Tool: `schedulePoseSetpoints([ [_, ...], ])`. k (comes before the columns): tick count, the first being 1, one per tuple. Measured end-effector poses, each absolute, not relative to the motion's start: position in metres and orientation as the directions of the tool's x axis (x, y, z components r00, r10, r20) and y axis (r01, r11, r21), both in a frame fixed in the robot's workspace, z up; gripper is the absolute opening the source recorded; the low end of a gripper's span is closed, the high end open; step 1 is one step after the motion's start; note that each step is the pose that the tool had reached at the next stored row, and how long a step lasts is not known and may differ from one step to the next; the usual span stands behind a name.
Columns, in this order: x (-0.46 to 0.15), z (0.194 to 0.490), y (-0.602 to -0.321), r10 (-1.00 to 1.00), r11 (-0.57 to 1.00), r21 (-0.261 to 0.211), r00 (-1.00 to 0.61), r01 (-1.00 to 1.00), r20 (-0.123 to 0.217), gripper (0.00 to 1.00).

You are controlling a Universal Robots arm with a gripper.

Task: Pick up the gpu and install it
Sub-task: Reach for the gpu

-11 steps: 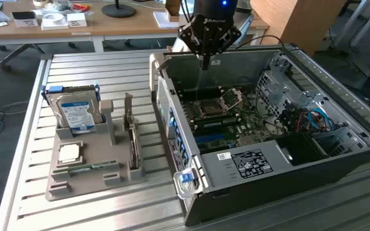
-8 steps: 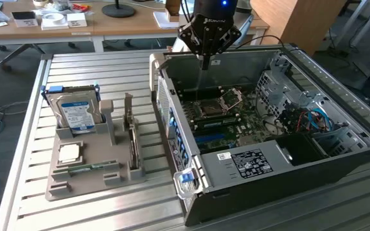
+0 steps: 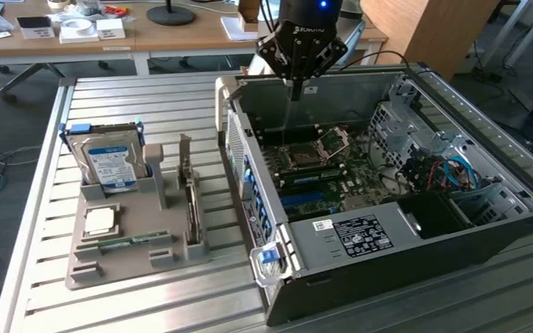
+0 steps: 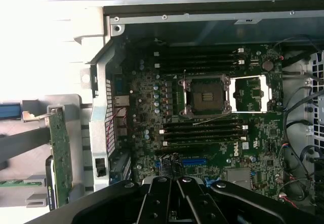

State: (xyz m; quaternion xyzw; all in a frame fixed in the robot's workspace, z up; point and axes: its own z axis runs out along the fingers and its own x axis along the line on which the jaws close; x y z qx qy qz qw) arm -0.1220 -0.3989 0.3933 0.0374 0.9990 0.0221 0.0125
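Note:
The gpu [image 3: 191,189] stands on its edge in a slot of the grey holder tray [image 3: 137,267], at the exterior view's left of the open computer case [image 3: 415,229]. In the wrist view the gpu [image 4: 61,155] shows its green board and silver end bracket beside the case wall. My gripper [image 3: 294,91] hangs over the back of the open case, above the motherboard [image 3: 327,177], well apart from the gpu. Its fingers [image 4: 167,201] are shut together with nothing between them. The processor socket [image 4: 205,96] lies open below.
The tray also carries a hard drive with a blue-white label [image 3: 111,163], a processor chip [image 3: 100,220] and a narrow memory stick [image 3: 123,243]. Cables [image 3: 443,173] and drive cages fill the case's right side. Behind the slatted table [image 3: 146,104] stands a desk with clutter [image 3: 72,28].

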Motion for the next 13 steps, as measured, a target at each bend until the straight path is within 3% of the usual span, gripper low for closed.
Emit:
schedulePoseSetpoints([
  [13, -0.141, 0.393, -0.399, 0.075, 0.996, 0.045, -0.997, 0.074, -0.023, 0.11],
])
